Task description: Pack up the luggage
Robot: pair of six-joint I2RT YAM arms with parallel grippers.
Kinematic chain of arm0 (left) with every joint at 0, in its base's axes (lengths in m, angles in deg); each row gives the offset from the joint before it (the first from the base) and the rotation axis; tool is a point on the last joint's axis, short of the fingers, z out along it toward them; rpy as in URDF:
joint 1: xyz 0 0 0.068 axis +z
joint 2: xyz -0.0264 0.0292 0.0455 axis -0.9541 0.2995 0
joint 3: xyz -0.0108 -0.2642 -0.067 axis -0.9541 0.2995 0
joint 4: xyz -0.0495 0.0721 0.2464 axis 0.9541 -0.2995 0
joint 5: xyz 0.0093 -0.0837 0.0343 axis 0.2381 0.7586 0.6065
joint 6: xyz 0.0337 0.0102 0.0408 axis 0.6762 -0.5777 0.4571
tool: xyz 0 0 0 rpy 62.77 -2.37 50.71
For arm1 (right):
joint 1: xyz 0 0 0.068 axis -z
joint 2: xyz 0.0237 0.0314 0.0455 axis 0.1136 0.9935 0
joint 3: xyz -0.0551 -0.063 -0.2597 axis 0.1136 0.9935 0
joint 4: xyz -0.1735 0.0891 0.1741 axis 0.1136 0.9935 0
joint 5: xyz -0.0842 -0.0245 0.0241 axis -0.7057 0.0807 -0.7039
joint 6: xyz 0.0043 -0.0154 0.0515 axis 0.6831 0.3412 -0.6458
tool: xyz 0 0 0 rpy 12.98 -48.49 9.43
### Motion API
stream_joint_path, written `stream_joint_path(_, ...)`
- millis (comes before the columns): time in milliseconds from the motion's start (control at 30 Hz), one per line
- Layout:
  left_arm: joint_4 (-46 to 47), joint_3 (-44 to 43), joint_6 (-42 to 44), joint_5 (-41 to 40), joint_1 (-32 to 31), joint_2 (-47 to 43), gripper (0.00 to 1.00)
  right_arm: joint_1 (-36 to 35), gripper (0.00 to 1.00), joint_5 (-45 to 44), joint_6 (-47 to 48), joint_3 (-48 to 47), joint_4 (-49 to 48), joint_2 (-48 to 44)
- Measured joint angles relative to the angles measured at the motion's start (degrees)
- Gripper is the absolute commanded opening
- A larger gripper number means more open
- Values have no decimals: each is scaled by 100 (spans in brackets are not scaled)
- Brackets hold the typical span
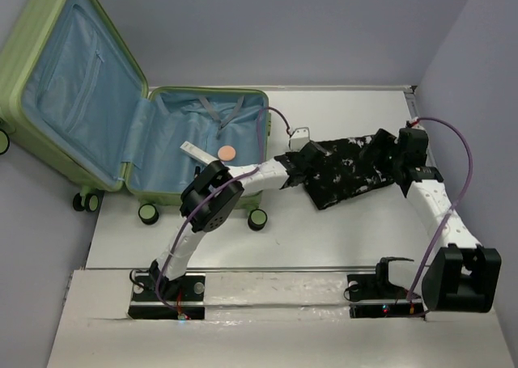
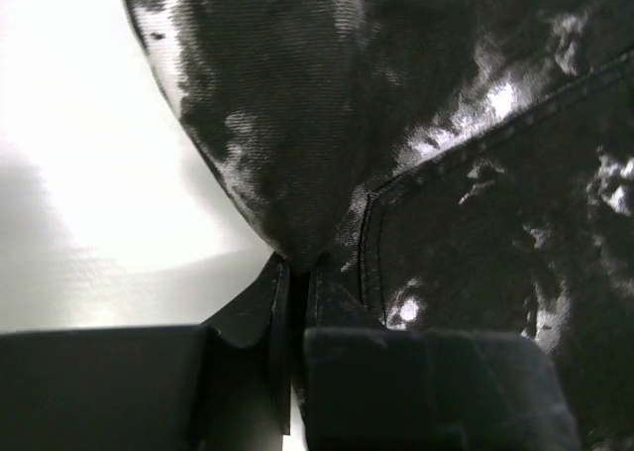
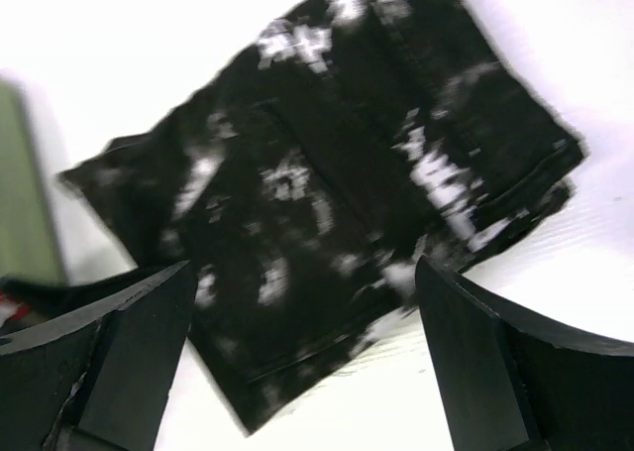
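The luggage [image 1: 97, 93], a large light-green hard-shell suitcase with a ribbed shell and light-blue fabric lining, stands open at the far left of the white table [image 1: 356, 230]. Its lid leans up and away to the left, and its other half lies flat with its black, green-hubbed wheels toward the near side. A small round peach-coloured disc [image 1: 227, 152] and a flat white oblong piece [image 1: 193, 152] lie just beside each other on the lining of the flat half. A black garment mottled with white patches [image 1: 348, 170], of stitched denim-like cloth, lies spread on the table to the right of the luggage and apart from it. The left gripper [image 1: 293, 159] reaches across the near right corner of the luggage to the garment's left edge. In the left wrist view this gripper [image 2: 297, 273] has its jaws pressed together on a raised fold of the dark cloth, pinching it. The right gripper [image 1: 402, 154] is at the garment's right end. In the right wrist view this gripper [image 3: 305, 273] has its jaws spread wide with the garment lying between and beyond them. Its fingertips [image 3: 149, 312] do not touch the cloth.
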Motion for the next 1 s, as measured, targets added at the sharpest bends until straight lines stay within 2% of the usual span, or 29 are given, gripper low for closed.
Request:
stream_joint_path(367,173,2,542,74,483,-2,6,1185,100,-254,-17,-616,-267,2256)
stream_joint_path(467,195,2,656,149,518,-2,6,1213,100,79,-13,-702,-387,2645)
stream_joint_path(667,267,28,791,240,529,-2,6,1202,100,1300,76,-726,-879,3263)
stream_joint_path(767,297,35,817,280,533,-2,6,1128,94,1928,92,-737,-1294,3458)
stream_joint_path(900,306,35,837,295,568,-2,6,992,82,2634,-39,-625,-2013,3689)
stream_joint_path(967,306,35,855,295,568,-2,6,890,70,2911,-129,-476,-2409,3746)
stream_joint_path(1000,304,35,876,273,566,-2,6,848,58,2983,-170,-404,-2564,3755)
